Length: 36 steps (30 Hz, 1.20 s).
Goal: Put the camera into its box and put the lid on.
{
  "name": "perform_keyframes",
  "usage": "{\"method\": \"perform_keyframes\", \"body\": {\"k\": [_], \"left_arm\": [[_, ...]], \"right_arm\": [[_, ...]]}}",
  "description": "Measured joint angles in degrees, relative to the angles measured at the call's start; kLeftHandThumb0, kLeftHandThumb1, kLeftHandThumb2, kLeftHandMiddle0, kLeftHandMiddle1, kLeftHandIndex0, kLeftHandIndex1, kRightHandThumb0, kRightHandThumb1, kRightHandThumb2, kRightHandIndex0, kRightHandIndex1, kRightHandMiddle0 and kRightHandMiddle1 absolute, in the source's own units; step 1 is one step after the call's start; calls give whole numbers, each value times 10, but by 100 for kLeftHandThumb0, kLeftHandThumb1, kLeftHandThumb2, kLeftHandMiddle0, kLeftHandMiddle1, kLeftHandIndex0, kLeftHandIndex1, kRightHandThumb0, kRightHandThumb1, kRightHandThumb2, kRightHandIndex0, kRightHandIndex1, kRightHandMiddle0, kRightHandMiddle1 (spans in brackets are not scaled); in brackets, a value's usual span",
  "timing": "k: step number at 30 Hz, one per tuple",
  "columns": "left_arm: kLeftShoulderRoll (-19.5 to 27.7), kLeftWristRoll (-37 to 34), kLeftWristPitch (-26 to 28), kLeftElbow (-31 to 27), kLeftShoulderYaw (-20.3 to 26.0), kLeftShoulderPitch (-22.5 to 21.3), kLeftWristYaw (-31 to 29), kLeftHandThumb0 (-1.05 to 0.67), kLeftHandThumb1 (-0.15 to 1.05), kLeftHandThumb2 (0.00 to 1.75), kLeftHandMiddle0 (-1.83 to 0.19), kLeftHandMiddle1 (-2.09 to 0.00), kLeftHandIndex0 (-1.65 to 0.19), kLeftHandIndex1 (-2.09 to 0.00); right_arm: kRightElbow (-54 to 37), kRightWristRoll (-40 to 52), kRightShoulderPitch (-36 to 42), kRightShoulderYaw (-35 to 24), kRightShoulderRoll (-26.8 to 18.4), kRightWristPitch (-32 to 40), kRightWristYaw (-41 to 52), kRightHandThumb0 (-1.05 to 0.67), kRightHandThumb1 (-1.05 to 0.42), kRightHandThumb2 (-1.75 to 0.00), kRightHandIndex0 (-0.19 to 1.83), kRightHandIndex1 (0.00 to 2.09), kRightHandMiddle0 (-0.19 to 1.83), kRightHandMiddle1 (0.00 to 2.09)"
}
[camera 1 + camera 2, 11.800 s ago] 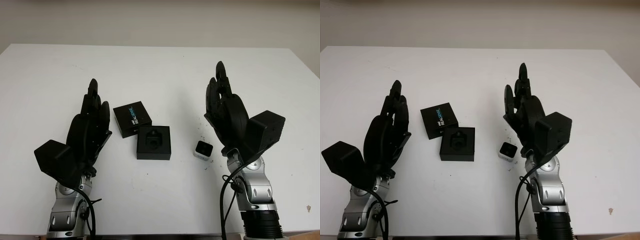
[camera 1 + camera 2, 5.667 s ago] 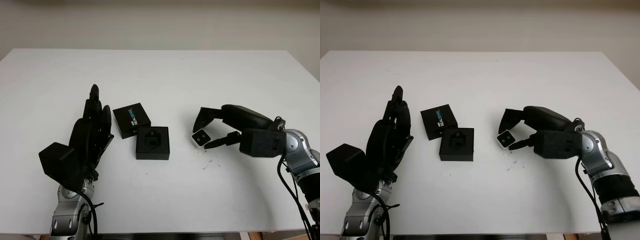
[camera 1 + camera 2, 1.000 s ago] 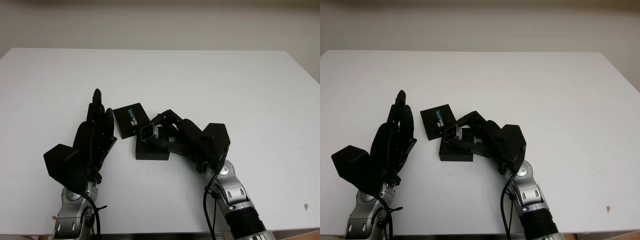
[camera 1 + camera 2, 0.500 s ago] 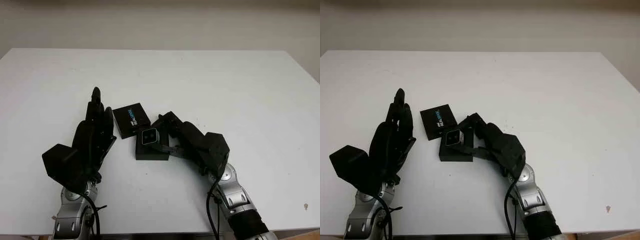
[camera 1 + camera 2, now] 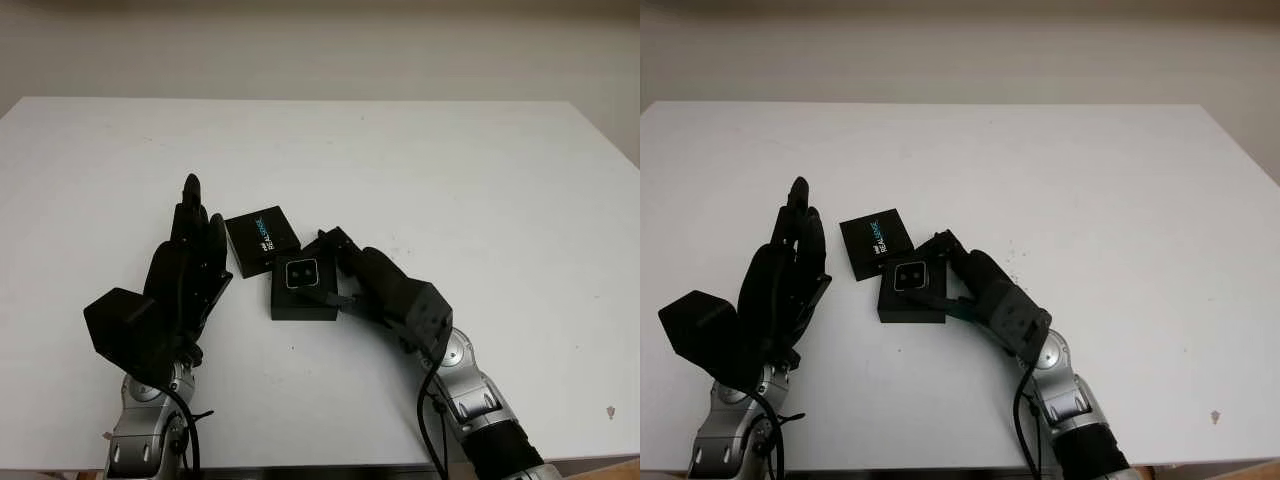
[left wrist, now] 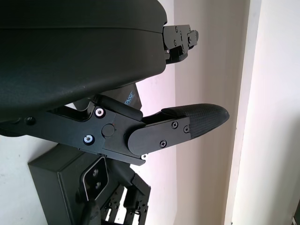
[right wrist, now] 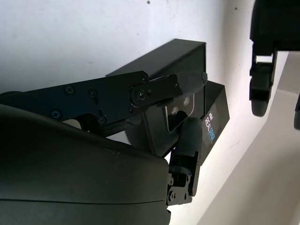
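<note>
Right hand (image 5: pixel 335 275) fingers (image 5: pixel 331 241) grip camera (image 5: pixel 301 273) in box (image 5: pixel 303 303).

A lab or test room, by the look of it: a plain white desk (image 5: pixel 480 180) spans the frame, with a bare, pale wall (image 5: pixel 320 45) along the top edge, and two black robot arms enter from the bottom.
</note>
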Motion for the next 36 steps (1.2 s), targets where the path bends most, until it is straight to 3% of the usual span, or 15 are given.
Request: {"method": "perform_keyframes", "body": {"k": [15, 22, 24, 27, 29, 32, 36], "left_arm": [[0, -3, 2, 0, 1, 0, -2, -66, 105, 61, 9, -5, 11, -5], [11, 12, -13, 1, 7, 0, 1, -60, 105, 51, 7, -6, 9, -6], [24, 17, -29, 9, 18, -8, 1, -58, 105, 33, 2, -7, 5, -8], [45, 27, -45, 23, 38, -29, 7, -53, 105, 17, -10, -11, -2, -11], [63, 49, -55, 33, 47, -43, 16, -52, 103, 9, -31, -18, -17, -19], [99, 75, -68, 51, 59, -60, 19, -54, 100, 5, -37, -21, -22, -21], [170, 94, -59, 92, 60, -78, -34, -67, 95, 4, -19, -9, -8, -11]], "right_arm": [[-16, -16, 23, 13, -14, -28, -13, -52, -100, -6, -19, 0, -5, 26], [-68, 62, 28, -55, 2, -12, -48, -53, -103, -6, 1, 11, 11, 26], [-76, 96, 25, -81, 12, -11, -57, -46, -102, -5, 14, 13, 11, 46], [-86, 126, 16, -106, 17, -11, -66, -46, -100, -5, 31, 19, -4, 97], [-89, 126, 8, -114, 21, -11, -77, -44, -99, -5, 34, 40, -8, 125], [-90, 121, 3, -117, 22, -12, -90, -43, -99, -5, 14, 98, -8, 136], [-95, 120, 3, -116, 22, 2, -91, -42, -99, -6, 10, 117, -7, 137]]}}
